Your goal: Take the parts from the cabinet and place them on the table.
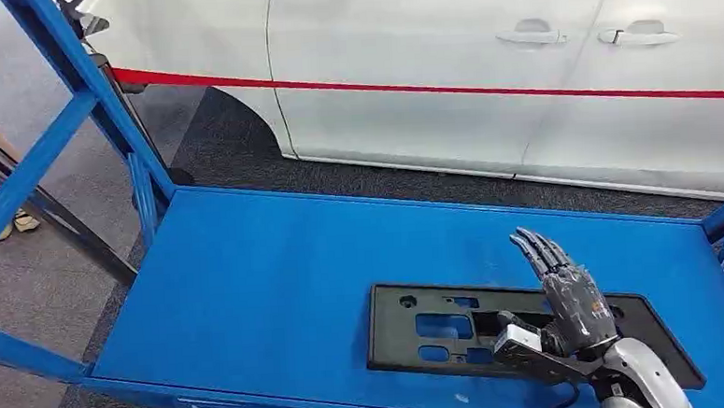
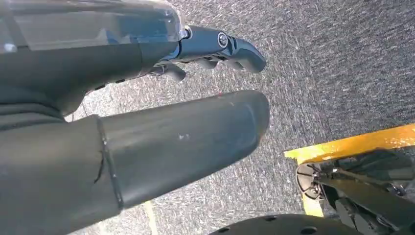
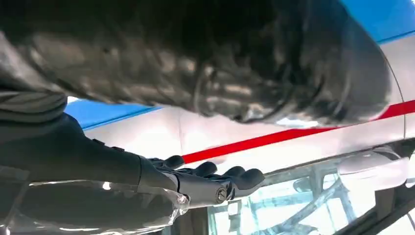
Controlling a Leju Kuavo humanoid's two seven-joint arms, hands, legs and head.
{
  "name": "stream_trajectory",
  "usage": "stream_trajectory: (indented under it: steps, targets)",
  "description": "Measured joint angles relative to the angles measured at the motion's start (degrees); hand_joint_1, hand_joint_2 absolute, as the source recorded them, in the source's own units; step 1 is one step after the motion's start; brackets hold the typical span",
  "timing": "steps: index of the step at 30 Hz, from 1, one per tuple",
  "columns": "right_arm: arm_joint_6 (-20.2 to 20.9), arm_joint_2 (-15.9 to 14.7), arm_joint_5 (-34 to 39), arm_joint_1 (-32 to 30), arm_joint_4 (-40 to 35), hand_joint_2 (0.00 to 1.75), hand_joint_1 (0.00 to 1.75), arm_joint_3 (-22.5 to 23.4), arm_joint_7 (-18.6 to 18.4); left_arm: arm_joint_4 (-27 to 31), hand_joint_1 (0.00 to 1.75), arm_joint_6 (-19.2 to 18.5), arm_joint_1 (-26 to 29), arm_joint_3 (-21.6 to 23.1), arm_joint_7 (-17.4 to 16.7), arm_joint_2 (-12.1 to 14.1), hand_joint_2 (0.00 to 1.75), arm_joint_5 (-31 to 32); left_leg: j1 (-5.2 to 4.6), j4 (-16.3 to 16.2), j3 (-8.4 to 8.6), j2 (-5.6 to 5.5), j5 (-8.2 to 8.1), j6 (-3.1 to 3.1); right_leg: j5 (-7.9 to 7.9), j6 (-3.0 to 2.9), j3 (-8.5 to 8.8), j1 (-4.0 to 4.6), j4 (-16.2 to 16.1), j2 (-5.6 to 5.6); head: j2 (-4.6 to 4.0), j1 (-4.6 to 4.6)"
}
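From the head view, a blue surface (image 1: 277, 264) framed by blue rails stands on dark grey carpet just in front of a white car (image 1: 483, 76) with a red stripe, and the flat black part (image 1: 440, 329) lies on that surface toward its near right, with the right hand (image 1: 569, 301) above the part's right portion, fingers (image 1: 538, 249) stretched out and released, grasping nothing. In the left wrist view, the left hand (image 2: 147, 142) hangs over grey carpet beside a yellow floor line (image 2: 352, 144), fingers straight and empty. In the right wrist view, the car's red stripe runs behind the outstretched fingers.
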State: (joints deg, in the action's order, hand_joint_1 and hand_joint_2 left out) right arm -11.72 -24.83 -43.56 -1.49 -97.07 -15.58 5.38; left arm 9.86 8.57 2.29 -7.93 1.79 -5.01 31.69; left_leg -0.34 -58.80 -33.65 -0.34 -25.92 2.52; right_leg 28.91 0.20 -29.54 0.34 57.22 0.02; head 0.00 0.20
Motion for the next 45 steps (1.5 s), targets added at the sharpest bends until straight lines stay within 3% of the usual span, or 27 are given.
stream_trajectory:
  steps: [8,9,15,28,38,45]
  targets:
    - [-0.04,0.00,-0.04,-0.64,-0.41,0.00,0.00,1.22,0.24,0.04,0.00,0.00,0.16,0.00,-0.09,-0.15,0.00,0.00,0.11,0.05,0.07,0.00,0.00,-0.01,0.06,0.05,0.03,0.08,0.02,0.00,0.00,0.00]
    - [-0.09,0.00,-0.04,-0.80,-0.56,1.75,0.00,1.35,0.31,0.04,0.00,0.02,0.16,0.00,-0.13,-0.17,0.00,0.00,0.11,0.05,0.07,0.00,0.00,-0.01,0.07,0.04,0.04,0.08,0.02,0.00,0.00,0.00]
    - [0.11,-0.33,1.64,-4.35,-4.39,1.75,0.00,3.10,1.62,0.63,0.00,0.11,0.62,-0.02,-0.33,-0.28,0.00,-0.65,0.11,0.07,0.12,-0.05,-0.05,-0.07,0.19,0.12,0.12,0.09,0.02,-0.04,0.00,0.00]
    - [-1.84,-6.31,5.12,-20.30,-15.72,1.75,0.00,5.51,-1.64,4.59,0.00,-0.79,3.13,-0.57,-2.29,-0.61,0.00,-1.57,0.09,0.07,0.23,-0.01,-0.26,-0.10,0.28,0.12,0.18,0.06,0.01,0.04,0.00,0.00]
    - [-2.12,-10.05,7.74,-24.91,-20.48,1.75,0.00,5.88,-2.93,13.35,0.00,-4.35,7.19,-1.00,-6.45,-1.09,0.00,0.22,0.09,0.07,0.29,0.04,-0.26,-0.10,0.29,0.12,0.24,0.06,0.01,0.03,0.00,0.00]
    - [-2.12,-11.74,7.56,-25.55,-20.85,1.75,0.00,5.86,-3.26,17.68,0.00,-4.96,8.80,-2.03,-7.34,-1.51,0.00,0.90,0.09,0.08,0.32,0.03,-0.26,-0.10,0.29,0.13,0.27,0.06,0.01,0.03,0.00,0.00]
